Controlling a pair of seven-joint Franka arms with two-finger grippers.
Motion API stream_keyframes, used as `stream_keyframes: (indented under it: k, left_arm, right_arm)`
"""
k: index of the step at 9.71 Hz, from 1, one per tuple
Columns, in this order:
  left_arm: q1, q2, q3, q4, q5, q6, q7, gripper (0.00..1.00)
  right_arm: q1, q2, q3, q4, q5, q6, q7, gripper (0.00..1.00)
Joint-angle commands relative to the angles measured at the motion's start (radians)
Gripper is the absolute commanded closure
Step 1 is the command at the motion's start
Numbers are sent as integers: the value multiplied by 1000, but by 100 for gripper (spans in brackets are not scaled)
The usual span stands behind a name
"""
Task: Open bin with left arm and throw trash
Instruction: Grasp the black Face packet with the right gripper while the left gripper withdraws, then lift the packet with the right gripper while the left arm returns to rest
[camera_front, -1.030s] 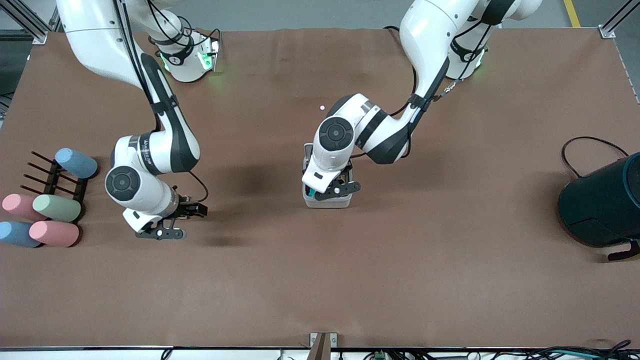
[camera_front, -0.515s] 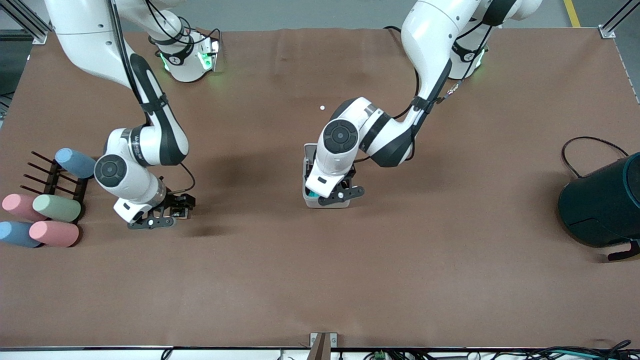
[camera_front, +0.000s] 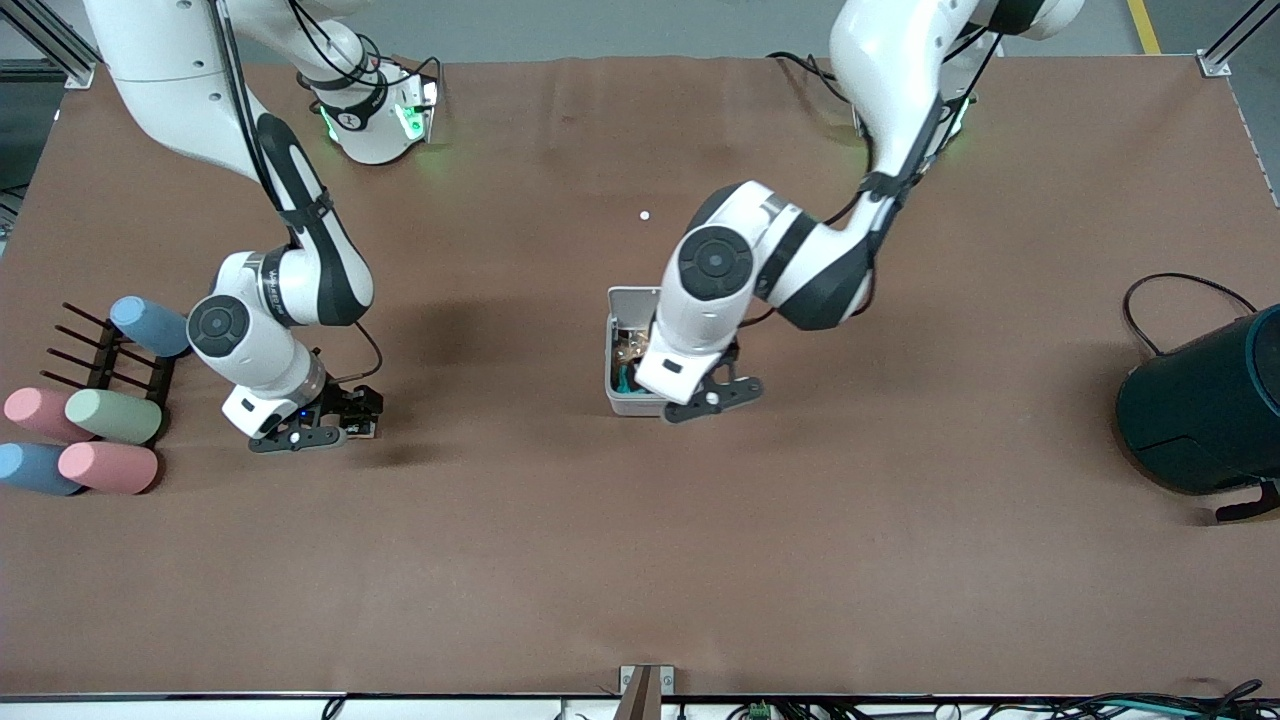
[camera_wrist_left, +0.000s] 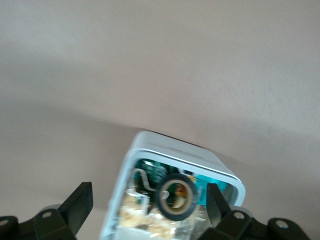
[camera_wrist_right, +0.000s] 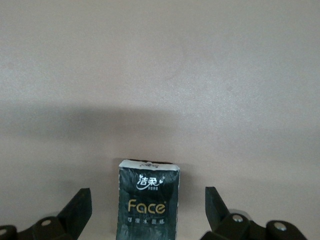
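Observation:
The light-grey bin (camera_front: 634, 405) stands open mid-table with trash inside. In the left wrist view its rim (camera_wrist_left: 172, 151) frames a dark tape ring (camera_wrist_left: 176, 196) lying on other scraps. My left gripper (camera_front: 712, 392) is open and empty, high above the bin's edge toward the left arm's end; its own view (camera_wrist_left: 147, 207) shows the bin between the fingers. My right gripper (camera_front: 335, 425) is open, low over the table near the pastel cylinders, and straddles a flat black packet (camera_wrist_right: 147, 202) printed "Face" without touching it. A tiny white scrap (camera_front: 644, 215) lies farther from the camera than the bin.
A big dark teal cylinder (camera_front: 1205, 405) with a black cable lies at the left arm's end of the table. Several pastel cylinders (camera_front: 110, 415) and a black rack (camera_front: 105, 355) sit at the right arm's end.
My left hand has risen and shifted a little toward the left arm's end, uncovering part of the bin's inside. My right gripper has moved toward the pastel cylinders and settled low around the packet.

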Motion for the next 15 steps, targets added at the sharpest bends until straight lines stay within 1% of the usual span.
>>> stream_keyframes:
  k: [1, 2, 4, 5, 6, 8, 10, 11, 12, 13, 15]
  left_arm:
    - [95, -107, -3, -24, 28, -135, 119, 0]
    - [155, -151, -3, -22, 29, -210, 188, 0]
    - [242, -230, -4, -25, 29, -310, 257, 0]
    - [287, -271, -4, -25, 29, -359, 291, 0]
    - [330, -317, -6, -25, 29, -402, 341, 0]
    - [419, -382, -3, -25, 42, -479, 497, 0]
    - [506, -411, -3, -33, 67, -498, 692, 0]
    - [517, -438, -1, -53, 70, -499, 723, 0]
    - [552, -455, -4, -68, 71, -499, 734, 0]
    - [565, -512, -6, -130, 71, -486, 748, 0]
    - [568, -624, -32, -273, 71, -409, 748, 0]
  right_arm:
    - [-18, -6, 16, -46, -13, 48, -19, 1]
    - [-21, 3, 16, -46, -13, 50, -21, 2]
    - [-23, 26, 18, -46, -7, 68, -19, 3]
    - [-27, 31, 24, -46, -5, 68, -18, 5]
    - [-42, 46, 39, -43, -5, 70, -18, 10]
    - [-104, 49, 94, -42, -2, 68, -13, 25]
    - [-112, 48, 110, -37, 4, 56, -7, 38]
    - [-109, 45, 110, -35, 5, 53, -2, 46]
    - [-107, 43, 116, -31, 22, 32, -1, 49]
    - [-102, 42, 120, -6, 45, -19, 1, 52]
    - [-93, 39, 127, 66, 68, -126, 13, 52]
